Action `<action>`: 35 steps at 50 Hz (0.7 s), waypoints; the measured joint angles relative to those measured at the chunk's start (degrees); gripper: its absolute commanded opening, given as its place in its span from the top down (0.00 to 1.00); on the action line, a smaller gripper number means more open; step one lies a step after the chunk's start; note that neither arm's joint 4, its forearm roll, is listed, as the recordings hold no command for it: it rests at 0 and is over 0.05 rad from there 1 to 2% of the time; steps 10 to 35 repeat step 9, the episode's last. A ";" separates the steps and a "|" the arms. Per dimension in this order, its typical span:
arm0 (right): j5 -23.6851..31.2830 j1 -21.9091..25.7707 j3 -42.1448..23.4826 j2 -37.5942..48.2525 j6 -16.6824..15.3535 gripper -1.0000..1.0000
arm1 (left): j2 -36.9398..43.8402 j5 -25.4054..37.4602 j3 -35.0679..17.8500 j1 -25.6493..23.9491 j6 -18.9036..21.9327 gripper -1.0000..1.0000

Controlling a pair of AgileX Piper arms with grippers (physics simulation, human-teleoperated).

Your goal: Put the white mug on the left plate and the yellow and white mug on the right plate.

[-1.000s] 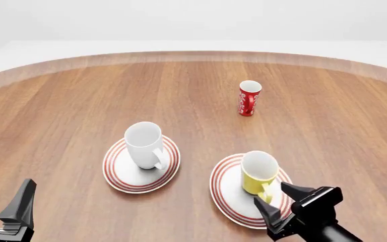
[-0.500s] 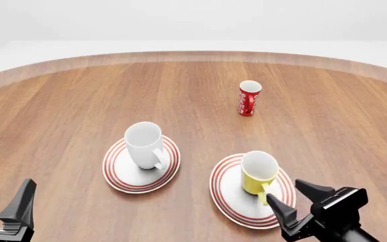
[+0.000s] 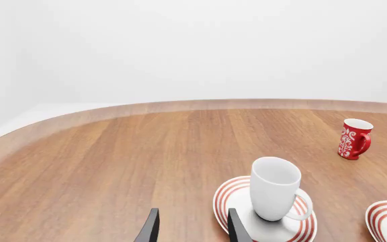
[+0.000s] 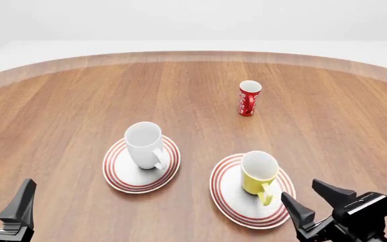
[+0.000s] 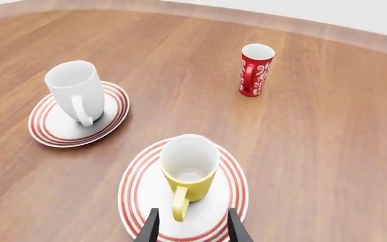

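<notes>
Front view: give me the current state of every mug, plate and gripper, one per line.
white mug: upright, on the left plate.
left plate: flat on the table, holding the white mug.
yellow and white mug: upright, on the right plate.
right plate: flat, holding that mug.
red mug: upright on the bare table.
left gripper: open, empty.
right gripper: open, empty.

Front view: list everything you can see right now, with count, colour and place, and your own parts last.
white mug: one, all white, upright on the left plate
left plate: one, white with red rings, near centre-left of the table
yellow and white mug: one, white above, yellow below and on the handle, upright on the right plate
right plate: one, white with red rings, near centre-right
red mug: one, red with white markings, farther back, off both plates
table: one, brown wood, round edge
left tool: black, open, bottom-left corner, holding nothing
right tool: black, open, bottom-right, apart from the yellow and white mug
</notes>
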 measured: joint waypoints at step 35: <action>4.25 -1.75 0.00 -4.97 -0.01 0.00 | 0.00 0.00 0.00 0.00 0.00 0.00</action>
